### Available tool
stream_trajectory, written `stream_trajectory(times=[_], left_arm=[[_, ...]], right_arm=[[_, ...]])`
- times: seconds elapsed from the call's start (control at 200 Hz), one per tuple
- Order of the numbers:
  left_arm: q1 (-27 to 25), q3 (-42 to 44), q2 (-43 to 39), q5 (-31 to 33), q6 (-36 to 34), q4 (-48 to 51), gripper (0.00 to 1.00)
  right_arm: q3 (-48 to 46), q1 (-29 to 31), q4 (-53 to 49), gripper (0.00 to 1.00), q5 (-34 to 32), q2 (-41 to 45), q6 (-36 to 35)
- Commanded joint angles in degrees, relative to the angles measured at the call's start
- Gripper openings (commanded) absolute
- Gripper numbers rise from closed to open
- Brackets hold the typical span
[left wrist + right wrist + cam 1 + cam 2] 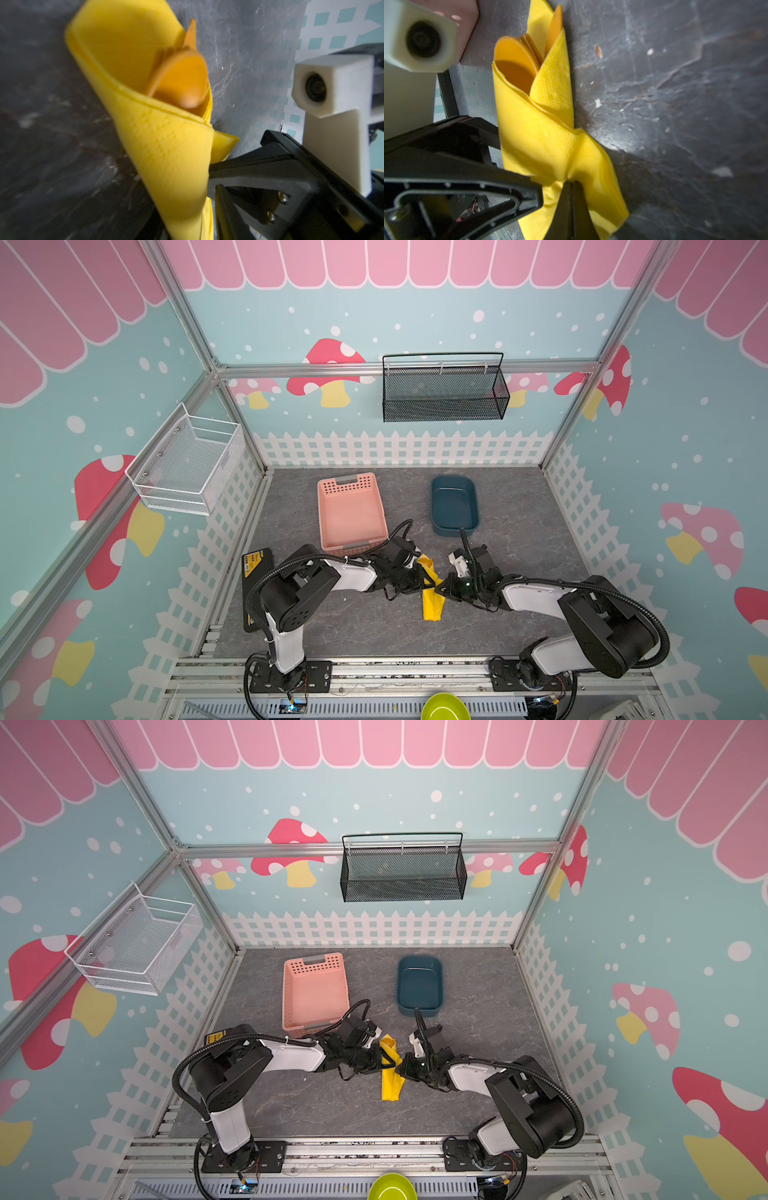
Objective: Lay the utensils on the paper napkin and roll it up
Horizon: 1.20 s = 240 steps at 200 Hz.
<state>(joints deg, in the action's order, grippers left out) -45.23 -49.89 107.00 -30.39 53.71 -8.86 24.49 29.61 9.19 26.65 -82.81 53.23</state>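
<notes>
Three smooth utensils (517, 62), embossed napkin (542, 145) cone

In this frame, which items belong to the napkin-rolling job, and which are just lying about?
Job:
paper napkin, wrapped round the utensils, whose tips poke out

Lying about:
pink basket
blue tub
black mesh basket on the wall
white wire basket
green bowl

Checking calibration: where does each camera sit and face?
Both top views: high above the robot's bases, looking down on table; left arm, right arm whole.
Left wrist: on left arm, facing paper napkin; right gripper shows.
Right wrist: on right arm, facing it oppositely; right gripper pinches it, left gripper shows.
Wrist views share: utensils in the roll's open end.
</notes>
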Motion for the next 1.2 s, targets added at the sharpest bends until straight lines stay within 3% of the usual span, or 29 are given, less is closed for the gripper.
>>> stream_trajectory(times=[0.0,0.275,0.42,0.755,0.991,1.196], left_arm=[[-0.5,0.5,2.0,5.2,-0.3,6.7,0.30],[0.2,1.3,2.1,5.2,0.6,5.6,0.13],[0.9,2.5,2.1,4.6,1.6,3.6,0.10],[2.2,4.1,1.2,2.5,4.7,-1.0,0.07],[2.9,5.3,0.8,0.5,7.7,-5.3,0.07],[3.4,6.5,1.0,-1.1,10.7,-9.7,0.07]], right_arm=[[-3.0,0.2,-8.4,0.00,-1.7,-1.3,0.7],[-2.8,0.1,-9.8,0.00,-1.9,1.6,1.3],[-2.1,0.1,-12.8,0.04,-2.7,5.5,1.4],[-3.9,0.2,-16.6,0.29,0.9,17.0,5.4],[-9.0,0.2,-4.8,0.54,9.3,17.2,11.3],[-11.5,0.1,5.7,0.58,13.3,13.1,16.0]])
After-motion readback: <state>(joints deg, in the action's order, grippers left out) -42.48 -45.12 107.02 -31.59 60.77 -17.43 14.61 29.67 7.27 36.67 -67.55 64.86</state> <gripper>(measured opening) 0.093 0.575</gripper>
